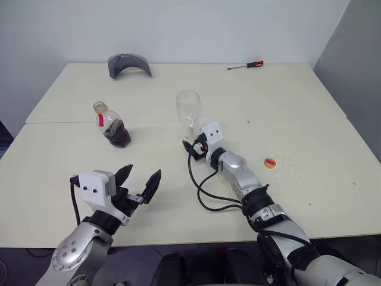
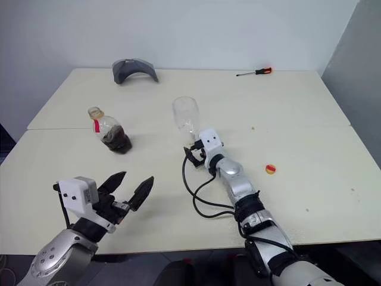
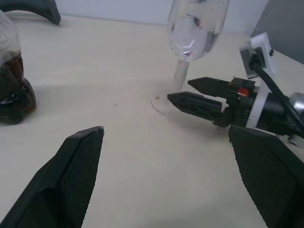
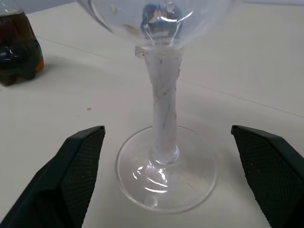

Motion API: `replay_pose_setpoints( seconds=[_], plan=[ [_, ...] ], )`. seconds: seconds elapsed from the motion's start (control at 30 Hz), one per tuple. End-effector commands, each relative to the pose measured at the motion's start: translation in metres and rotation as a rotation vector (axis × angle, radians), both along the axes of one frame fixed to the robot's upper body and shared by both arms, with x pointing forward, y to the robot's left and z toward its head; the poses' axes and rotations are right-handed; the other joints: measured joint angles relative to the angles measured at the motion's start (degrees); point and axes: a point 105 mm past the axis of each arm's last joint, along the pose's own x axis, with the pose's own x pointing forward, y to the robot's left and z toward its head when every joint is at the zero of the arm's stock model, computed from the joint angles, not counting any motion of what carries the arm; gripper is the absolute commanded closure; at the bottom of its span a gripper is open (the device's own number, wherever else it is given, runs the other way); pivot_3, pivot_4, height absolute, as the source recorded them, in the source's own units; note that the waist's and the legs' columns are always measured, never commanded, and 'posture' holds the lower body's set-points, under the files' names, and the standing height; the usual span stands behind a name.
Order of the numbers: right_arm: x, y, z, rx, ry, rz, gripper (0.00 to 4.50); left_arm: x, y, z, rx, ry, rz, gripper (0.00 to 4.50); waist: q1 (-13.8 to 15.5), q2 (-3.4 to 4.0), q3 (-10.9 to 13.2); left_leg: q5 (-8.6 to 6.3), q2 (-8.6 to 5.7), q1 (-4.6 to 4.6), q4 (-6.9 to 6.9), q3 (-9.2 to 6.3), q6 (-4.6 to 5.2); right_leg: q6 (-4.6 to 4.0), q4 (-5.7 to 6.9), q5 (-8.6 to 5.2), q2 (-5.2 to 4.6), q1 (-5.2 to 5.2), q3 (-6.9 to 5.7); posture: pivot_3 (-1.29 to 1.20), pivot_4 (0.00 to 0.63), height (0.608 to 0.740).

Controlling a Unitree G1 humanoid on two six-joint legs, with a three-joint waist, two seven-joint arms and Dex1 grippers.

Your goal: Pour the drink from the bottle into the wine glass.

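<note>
— What do we count on the tabletop (image 1: 309,179)?

— We count one wine glass (image 1: 189,109), upright near the middle, and one bottle (image 1: 111,124) standing well to its left with dark drink (image 1: 116,135) low in its body. Its neck looks uncapped, though we cannot be sure from this far. Farther back lie one grey curved piece (image 1: 128,63) and one red-handled screwdriver (image 1: 246,65); one small yellow-and-red cap-like thing (image 1: 270,163) sits to the right.

— And our two end effectors?

— The right end effector (image 4: 166,156) lies level at the glass's base, fingers spread wide either side of the stem and foot, touching neither. The left end effector (image 1: 138,183) hovers near the front edge, released, grasping nothing.
</note>
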Motion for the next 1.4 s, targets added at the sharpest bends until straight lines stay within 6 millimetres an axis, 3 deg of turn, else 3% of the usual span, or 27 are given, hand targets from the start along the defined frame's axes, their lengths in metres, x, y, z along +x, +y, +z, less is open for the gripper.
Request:
replay_pose_setpoints(
  seconds=[0.03,0.23,0.37,0.57,0.63,1.07,1.4],
  plan=[
    [-0.01,-0.012,0.024,0.022,-0.053,0.032,0.08,0.0,0.004,0.012,0.018,-0.036,0.038,0.0,0.05,-0.01,0.0,0.0,0.0,-0.01,0.0,-0.01,0.0,0.0,0.0,0.0,0.0,0.0,0.0,0.0,0.15,0.74],
    [-0.053,-0.059,0.032,-0.005,-0.039,0.118,0.08,0.023,0.036,0.005,0.067,-0.028,0.251,0.0,0.44,0.01,0.01,-0.01,-0.02,-0.01,-0.02,-0.05,0.02,0.01,0.0,0.0,0.0,0.0,-0.02,0.0,0.15,0.74],
    [-0.085,-0.077,0.035,-0.013,0.012,0.229,0.08,0.037,0.046,0.004,0.063,-0.043,0.349,0.0,0.52,0.0,0.02,-0.02,-0.04,-0.01,-0.02,-0.07,0.03,0.01,-0.02,0.0,0.01,0.02,-0.04,0.0,0.15,0.74],
    [-0.135,-0.086,0.041,0.004,0.066,0.492,0.08,0.051,0.053,0.0,0.126,-0.066,0.425,0.0,0.37,-0.05,0.04,-0.02,-0.04,0.0,-0.09,-0.09,0.04,0.01,-0.07,-0.01,0.03,0.02,-0.05,0.0,0.15,0.74],
    [-0.147,-0.085,0.054,0.032,0.048,0.568,0.08,0.054,0.058,-0.002,0.148,-0.074,0.45,0.0,0.23,-0.06,0.05,-0.02,-0.05,0.01,-0.09,-0.09,0.04,0.02,-0.08,-0.01,0.04,0.03,-0.04,0.0,0.15,0.74],
    [-0.147,-0.072,0.084,0.073,-0.05,0.618,0.08,0.068,0.075,0.004,0.182,-0.168,0.511,0.0,0.71,-0.12,0.05,-0.02,-0.04,0.0,-0.09,-0.1,0.04,0.02,-0.1,0.0,0.04,0.05,-0.06,0.0,0.15,0.74],
    [-0.146,-0.068,0.09,0.084,-0.065,0.619,0.08,0.082,0.089,0.007,0.192,-0.193,0.491,0.0,1.33,-0.12,0.05,-0.02,-0.04,-0.01,-0.03,-0.1,0.04,0.02,-0.08,0.0,0.03,0.05,-0.07,0.0,0.15,0.74]
  ],
)
